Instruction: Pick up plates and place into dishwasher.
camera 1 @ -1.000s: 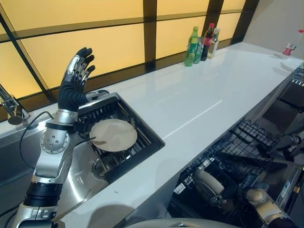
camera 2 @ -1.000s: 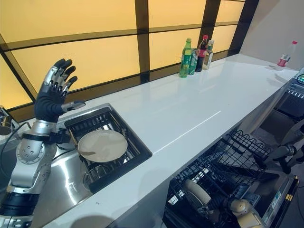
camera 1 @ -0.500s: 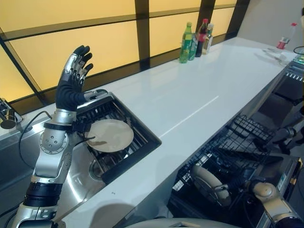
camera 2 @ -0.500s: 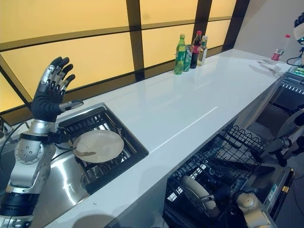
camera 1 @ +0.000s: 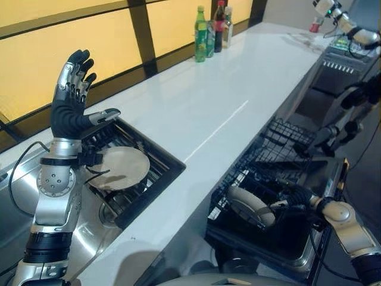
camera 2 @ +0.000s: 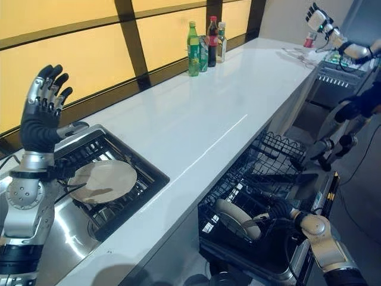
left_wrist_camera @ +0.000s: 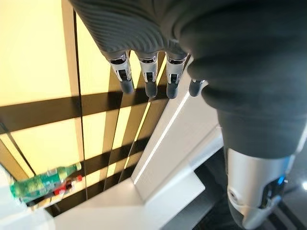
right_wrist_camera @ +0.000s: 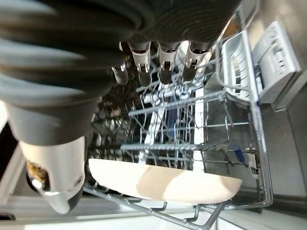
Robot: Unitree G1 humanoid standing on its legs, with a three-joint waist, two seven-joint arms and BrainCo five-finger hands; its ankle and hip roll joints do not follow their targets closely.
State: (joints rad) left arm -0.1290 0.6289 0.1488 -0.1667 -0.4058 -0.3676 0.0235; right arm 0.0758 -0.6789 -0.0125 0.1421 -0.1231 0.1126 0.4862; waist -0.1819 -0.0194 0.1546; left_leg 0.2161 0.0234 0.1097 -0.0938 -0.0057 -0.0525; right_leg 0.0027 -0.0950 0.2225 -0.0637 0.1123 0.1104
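dishwasher rack (camera 2: 269, 156), plate (right_wrist_camera: 163, 184) beyond right fingers (right_wrist_camera: 165, 64)

Eye views taken from head height, angled down over counter (camera 1: 226, 113); sink (camera 1: 128, 173) at 9 o'clock and dishwasher rack (camera 2: 262, 196) at 4 o'clock shared by both. Left wrist view aimed at windows; right wrist view held close above rack.

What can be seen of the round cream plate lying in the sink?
The round cream plate is plain, matte and shallow, with a low rim. It lies nearly flat, face up, on the black wire rack set in the steel sink. It looks empty. The raised left hand is above it, not touching.
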